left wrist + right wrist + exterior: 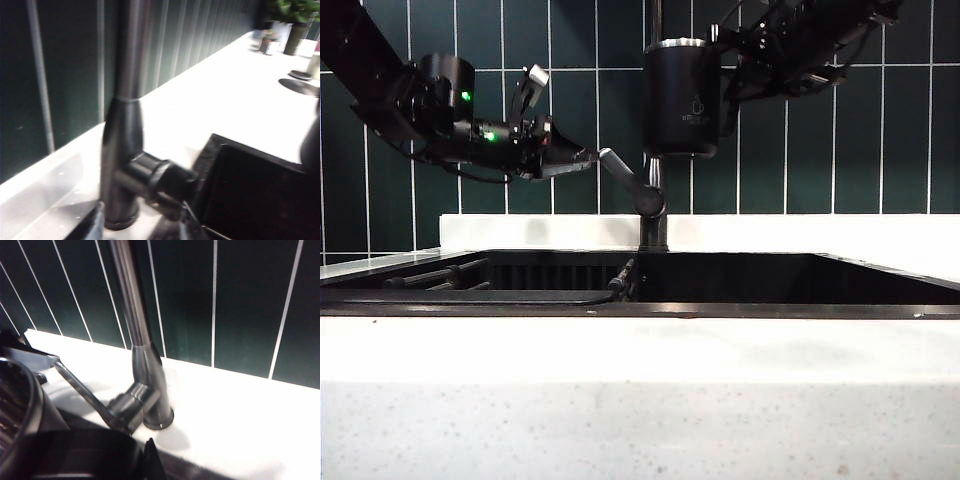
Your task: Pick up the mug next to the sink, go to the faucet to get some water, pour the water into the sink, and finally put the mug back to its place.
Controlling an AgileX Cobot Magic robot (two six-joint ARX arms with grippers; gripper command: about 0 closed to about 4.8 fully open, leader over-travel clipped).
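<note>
Dark green wall tiles [790, 150] back the white speckled counter [640, 400] and the black sink [740, 280]. Right gripper [735, 75], jaws shut on the mug [682, 98], holds it upright before the faucet [653, 200] pipe, above the sink. Left gripper [582, 158], jaws parted and holding nothing, sits at the tip of the lever handle [620, 172].

I see a wall [820, 140] of dark green tiles with thin pale grout lines filling the upper half of the exterior frame. Below it runs a white speckled counter [640, 400], with a raised white ledge [820, 232] along the wall. In the left wrist frame's upper right, a potted plant [295, 20] stands far along the counter.
</note>
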